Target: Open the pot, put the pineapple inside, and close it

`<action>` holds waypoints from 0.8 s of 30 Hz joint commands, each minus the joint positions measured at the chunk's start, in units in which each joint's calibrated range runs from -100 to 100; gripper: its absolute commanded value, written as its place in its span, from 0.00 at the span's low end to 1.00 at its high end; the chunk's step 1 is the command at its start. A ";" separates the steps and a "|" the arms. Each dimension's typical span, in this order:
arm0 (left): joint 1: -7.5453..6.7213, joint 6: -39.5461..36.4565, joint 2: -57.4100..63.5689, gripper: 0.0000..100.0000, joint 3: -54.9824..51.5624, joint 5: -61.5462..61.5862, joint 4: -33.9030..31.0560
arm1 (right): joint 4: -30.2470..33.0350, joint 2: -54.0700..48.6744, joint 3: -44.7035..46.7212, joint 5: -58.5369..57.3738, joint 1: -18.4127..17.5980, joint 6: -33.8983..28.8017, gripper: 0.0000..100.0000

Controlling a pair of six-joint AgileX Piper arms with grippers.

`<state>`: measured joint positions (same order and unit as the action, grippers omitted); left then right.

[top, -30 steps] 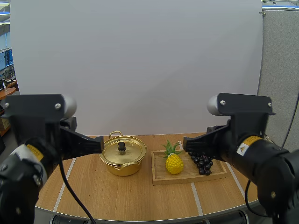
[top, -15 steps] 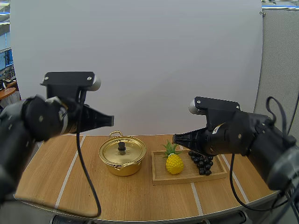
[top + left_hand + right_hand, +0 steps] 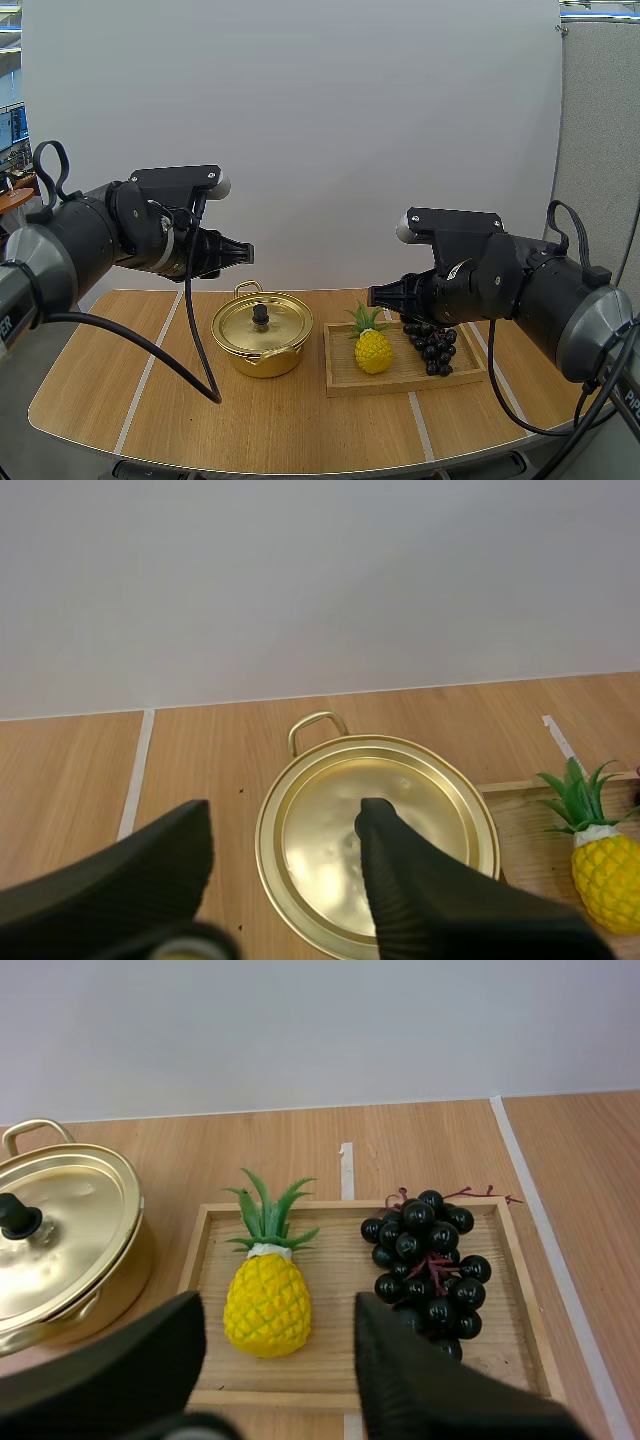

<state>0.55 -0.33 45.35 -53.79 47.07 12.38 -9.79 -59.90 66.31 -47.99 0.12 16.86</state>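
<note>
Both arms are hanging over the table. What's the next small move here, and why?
Probably lower the left gripper onto the knob of the lid: it hangs open above the pot, which is closed, and the pineapple sits on the wooden tray, so opening comes first.

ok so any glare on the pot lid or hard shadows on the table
Left wrist view: the gold lid carries a pale, diffuse sheen near its middle, no harsh hotspot. Right wrist view: tiny highlights on the grapes, a soft shadow at the base of the pineapple on the tray. High view: even light, only a faint shadow under the pot.
</note>
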 commanded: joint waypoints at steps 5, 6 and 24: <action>0.03 7.09 -0.19 1.00 0.61 -0.53 1.06 | -0.70 -0.33 -0.32 1.09 0.03 0.67 1.00; 0.03 9.19 -0.19 1.00 0.61 -0.54 1.17 | -0.70 -0.33 -0.32 1.09 0.03 0.67 1.00; -2.12 30.14 -26.17 1.00 15.29 17.99 11.16 | -0.70 -0.33 -0.32 1.09 0.03 0.67 1.00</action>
<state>-0.56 29.41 21.95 -40.08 63.56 24.00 -10.30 -59.90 66.31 -47.99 0.12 16.94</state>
